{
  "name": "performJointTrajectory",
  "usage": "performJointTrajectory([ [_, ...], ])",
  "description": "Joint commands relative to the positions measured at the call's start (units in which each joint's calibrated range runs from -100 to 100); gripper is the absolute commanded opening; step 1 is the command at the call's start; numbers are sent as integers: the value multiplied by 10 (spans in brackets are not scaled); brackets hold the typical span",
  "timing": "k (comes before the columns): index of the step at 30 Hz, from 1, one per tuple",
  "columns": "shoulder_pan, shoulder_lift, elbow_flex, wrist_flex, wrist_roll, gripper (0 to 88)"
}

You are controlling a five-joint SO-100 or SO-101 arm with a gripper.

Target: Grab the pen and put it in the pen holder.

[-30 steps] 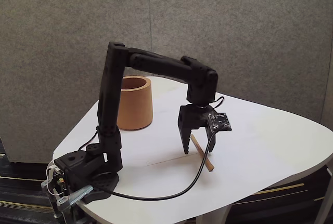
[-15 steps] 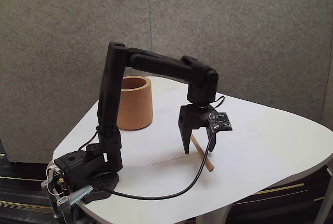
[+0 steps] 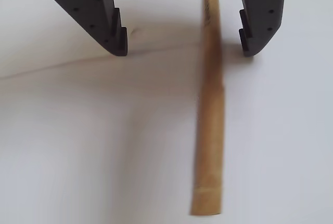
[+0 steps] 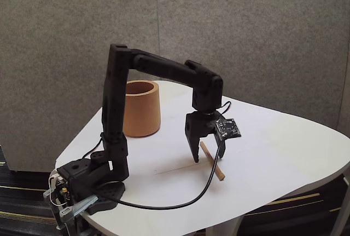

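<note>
The hand (image 3: pixel 184 52) stood spread wide just above the desk (image 4: pixel 284 148), its two dark fingers (image 3: pixel 99 16) parted with nothing between them clamped; in the wrist view the pen (image 3: pixel 209 125) lay flat on the white surface, running lengthwise between the fingers but nearer the right-hand one, touching neither as far as could be told; in the fixed view the hand (image 4: pixel 206 158) hung pointed downward over the far half of the pen (image 4: pixel 212 162), which rested on the desk to the right of the arm's base; the pen holder (image 4: pixel 141 109) stood upright and well apart from it, behind the arm toward the left of that view, its visible mouth showing nothing inside; by my reading, the task was at the grasp, the approach made and the closing not yet done; lifting, carrying across to the holder and dropping the pen in all remained; counted: one pen, one pen holder, one arm with one hand, and one black cable (image 4: pixel 164 206) trailing over the desk toward the base.
</note>
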Motion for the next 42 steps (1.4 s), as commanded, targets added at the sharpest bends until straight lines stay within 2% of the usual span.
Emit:
performJointTrajectory([
  [1, 6, -67, 6, -5, 2, 306],
  [11, 2, -84, 75, -49, 3, 306],
  [42, 8, -73, 55, -43, 3, 305],
])
